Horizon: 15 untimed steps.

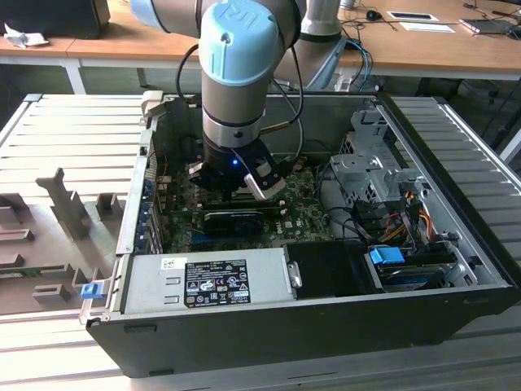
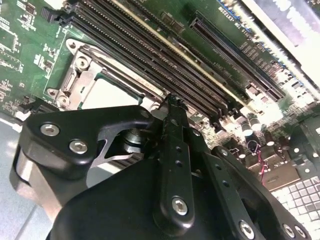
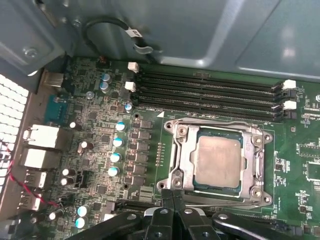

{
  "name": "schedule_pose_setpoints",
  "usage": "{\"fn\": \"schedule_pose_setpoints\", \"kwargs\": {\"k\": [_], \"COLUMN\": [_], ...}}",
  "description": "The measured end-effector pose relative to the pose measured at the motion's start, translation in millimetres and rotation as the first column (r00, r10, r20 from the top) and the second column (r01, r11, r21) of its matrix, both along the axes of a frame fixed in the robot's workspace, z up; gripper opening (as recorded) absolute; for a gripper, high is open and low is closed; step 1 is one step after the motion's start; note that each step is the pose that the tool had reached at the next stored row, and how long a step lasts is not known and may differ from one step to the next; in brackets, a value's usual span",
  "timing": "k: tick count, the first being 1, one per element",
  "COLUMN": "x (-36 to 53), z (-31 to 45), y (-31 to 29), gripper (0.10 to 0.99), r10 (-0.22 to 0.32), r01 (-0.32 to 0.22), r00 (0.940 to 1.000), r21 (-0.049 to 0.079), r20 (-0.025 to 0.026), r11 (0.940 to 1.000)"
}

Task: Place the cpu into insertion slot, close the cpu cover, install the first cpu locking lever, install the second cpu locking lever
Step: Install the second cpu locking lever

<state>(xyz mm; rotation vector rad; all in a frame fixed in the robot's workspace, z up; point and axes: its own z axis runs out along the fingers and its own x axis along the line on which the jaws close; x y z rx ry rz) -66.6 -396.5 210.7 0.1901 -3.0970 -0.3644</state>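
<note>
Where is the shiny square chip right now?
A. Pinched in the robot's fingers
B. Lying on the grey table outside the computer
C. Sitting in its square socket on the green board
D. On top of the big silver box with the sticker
C. In the first wrist view the cpu lies flat inside the insertion slot on the green board, with the metal cpu cover framing it.

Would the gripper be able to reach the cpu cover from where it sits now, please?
Probably yes: the gripper sits right at the edge of the cpu cover, which lies flat over the cpu, and nothing stands between them.
</note>
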Motion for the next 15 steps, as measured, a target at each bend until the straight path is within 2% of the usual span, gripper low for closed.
{"fn": "schedule_pose_setpoints", "kwargs": {"k": [3, 5, 15], "x": [-0.9, -0.9, -5.0], "z": [-1.2, -4.7, -12.5], "y": [-4.5, -7.6, -10.3], "gripper": [0.106, 0.106, 0.106], "r10": [0.0, 0.0, 0.001], "r01": [0.0, 0.0, -0.001], "r00": [1.0, 1.0, 1.0], "r21": [0.022, 0.04, 0.097], "r20": [0.0, -0.0001, -0.0001], "r11": [0.9998, 0.9992, 0.9953]}}
